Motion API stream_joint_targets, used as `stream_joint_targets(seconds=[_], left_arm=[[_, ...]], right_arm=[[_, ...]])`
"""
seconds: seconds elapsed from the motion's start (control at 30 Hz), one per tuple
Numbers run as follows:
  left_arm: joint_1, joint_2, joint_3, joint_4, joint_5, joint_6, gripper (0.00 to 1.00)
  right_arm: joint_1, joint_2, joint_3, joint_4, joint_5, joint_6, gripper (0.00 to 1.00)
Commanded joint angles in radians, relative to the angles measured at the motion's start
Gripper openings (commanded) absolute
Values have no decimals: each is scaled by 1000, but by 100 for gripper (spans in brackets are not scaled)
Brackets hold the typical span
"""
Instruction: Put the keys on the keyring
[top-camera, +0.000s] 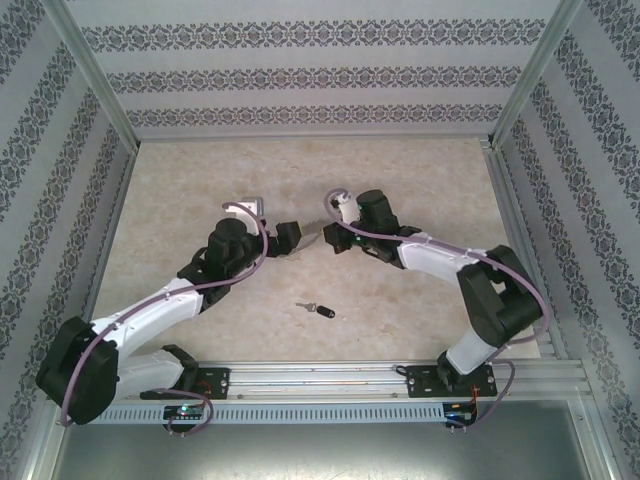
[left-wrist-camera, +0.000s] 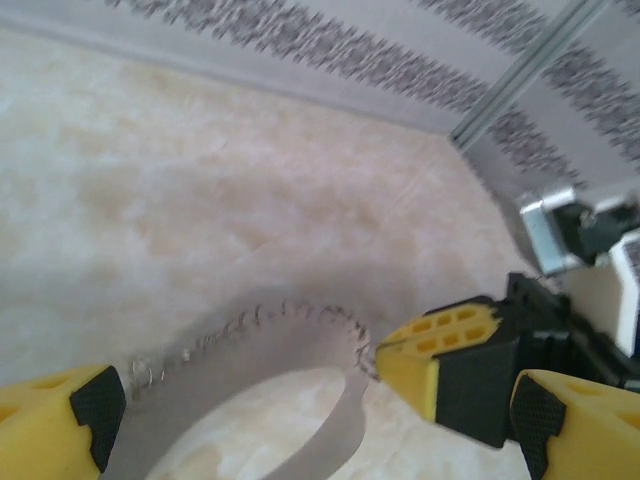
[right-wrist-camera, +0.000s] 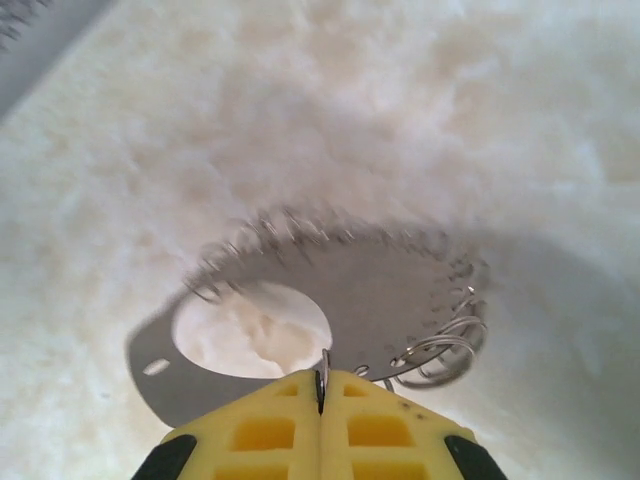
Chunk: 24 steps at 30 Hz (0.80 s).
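Both arms stretch inward over the table (top-camera: 200, 180). The right end effector (right-wrist-camera: 321, 385) clamps the rim of the keyring (right-wrist-camera: 400, 290). The left end effector (left-wrist-camera: 315, 410) is spread wide, gripping nothing.

Robot test cell, lab setup, not home. Patterned wallpaper panels (top-camera: 320, 75) box me in at 9, 12, 3 o'clock. Bare aluminium posts (top-camera: 88, 70) at 11 and 1. Marble-look tabletop (top-camera: 200, 170). Slotted mounting rail (top-camera: 320, 375) at 6.
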Motion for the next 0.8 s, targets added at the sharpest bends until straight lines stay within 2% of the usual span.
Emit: stream_joint_targets(seconds=[0.0, 0.17, 0.27, 0.47, 0.77], left_arm=[[21, -26, 74, -53, 115, 76, 100], [34, -7, 150, -93, 258, 141, 100], [42, 1, 172, -124, 297, 170, 100], [61, 15, 134, -84, 319, 147, 100], [68, 6, 77, -72, 258, 121, 100]], right_arm=[[-4, -79, -39, 134, -143, -28, 0], [-12, -172, -77, 181, -198, -13, 0], [-28, -220, -97, 207, -238, 14, 0], [-41, -248, -114, 195, -244, 28, 0], [-20, -138, -69, 256, -218, 89, 0]])
